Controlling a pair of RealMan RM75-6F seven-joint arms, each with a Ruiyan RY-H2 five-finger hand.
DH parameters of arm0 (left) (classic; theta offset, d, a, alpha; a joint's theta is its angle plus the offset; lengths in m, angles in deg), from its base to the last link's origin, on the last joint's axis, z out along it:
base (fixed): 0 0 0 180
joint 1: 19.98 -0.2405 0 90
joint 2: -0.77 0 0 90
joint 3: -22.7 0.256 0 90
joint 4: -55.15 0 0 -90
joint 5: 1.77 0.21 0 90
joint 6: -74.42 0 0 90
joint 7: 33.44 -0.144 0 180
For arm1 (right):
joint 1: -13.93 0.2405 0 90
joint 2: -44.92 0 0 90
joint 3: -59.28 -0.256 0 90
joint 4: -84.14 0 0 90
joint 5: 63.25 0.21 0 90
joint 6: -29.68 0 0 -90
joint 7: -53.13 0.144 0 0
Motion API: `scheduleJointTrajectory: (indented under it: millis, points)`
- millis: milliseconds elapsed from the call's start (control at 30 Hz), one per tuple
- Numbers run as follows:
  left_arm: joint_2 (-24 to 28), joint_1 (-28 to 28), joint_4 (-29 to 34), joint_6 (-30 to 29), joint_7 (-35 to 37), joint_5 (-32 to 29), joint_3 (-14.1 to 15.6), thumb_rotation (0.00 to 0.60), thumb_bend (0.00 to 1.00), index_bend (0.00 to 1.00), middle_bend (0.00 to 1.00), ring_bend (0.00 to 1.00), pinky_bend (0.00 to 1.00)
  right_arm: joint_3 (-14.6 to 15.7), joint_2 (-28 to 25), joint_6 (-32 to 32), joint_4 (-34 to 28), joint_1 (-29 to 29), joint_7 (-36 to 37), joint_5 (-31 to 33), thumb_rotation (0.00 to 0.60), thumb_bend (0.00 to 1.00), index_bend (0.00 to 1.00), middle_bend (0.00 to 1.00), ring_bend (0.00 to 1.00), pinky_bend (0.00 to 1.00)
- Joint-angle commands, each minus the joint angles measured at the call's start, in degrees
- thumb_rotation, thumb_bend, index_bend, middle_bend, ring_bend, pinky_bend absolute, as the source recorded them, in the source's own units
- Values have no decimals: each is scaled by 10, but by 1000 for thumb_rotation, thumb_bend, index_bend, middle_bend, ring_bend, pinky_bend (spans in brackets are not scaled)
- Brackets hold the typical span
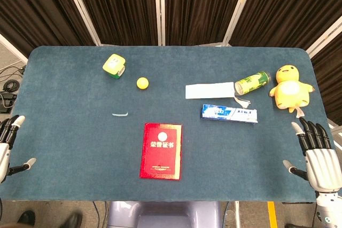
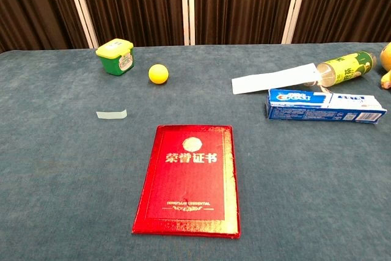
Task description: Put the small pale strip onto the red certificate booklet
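Note:
The small pale strip (image 1: 119, 114) (image 2: 112, 114) stands on its long edge on the blue table, left of centre. The red certificate booklet (image 1: 161, 150) (image 2: 189, 179) lies closed near the front edge, to the strip's right and nearer me. My left hand (image 1: 7, 145) hovers at the table's front left corner with fingers spread and nothing in it. At the front right edge my right hand (image 1: 317, 153) is also spread and holds nothing. Both hands are far from the strip, and the chest view shows neither.
A green tub (image 1: 114, 65) (image 2: 115, 55) and a yellow ball (image 1: 142, 83) (image 2: 158, 73) sit behind the strip. A white paper (image 1: 209, 90), green bottle (image 1: 253, 83), toothpaste box (image 1: 229, 113) (image 2: 325, 106) and yellow plush chick (image 1: 290, 87) occupy the right side.

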Motion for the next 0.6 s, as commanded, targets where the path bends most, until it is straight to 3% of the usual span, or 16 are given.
scheduleJointTrajectory:
  millis: [33,333,500,600]
  points:
    - [0,0,0,1,1,0,0,600,0,0,0,0,0,0,0,-1,0,0,-1,0,600,0,48,0,0,0]
    - [-1,14,-4,33,10,-22,-3,600,0,0,0,0,0,4,-3,1,-2,-1,3,-6,600,0,49,0,0,0]
    - [-25,54,-20,97,0,-55,-18,600,0,0,0,0,0,2,-4,5,0,1,7,0,600,0,49,0,0,0]
    - [-58,101,-46,162,-3,-86,-40,600,9,77,0,0,0,-1,-2,15,3,5,5,11,600,0,50,0,0,0]
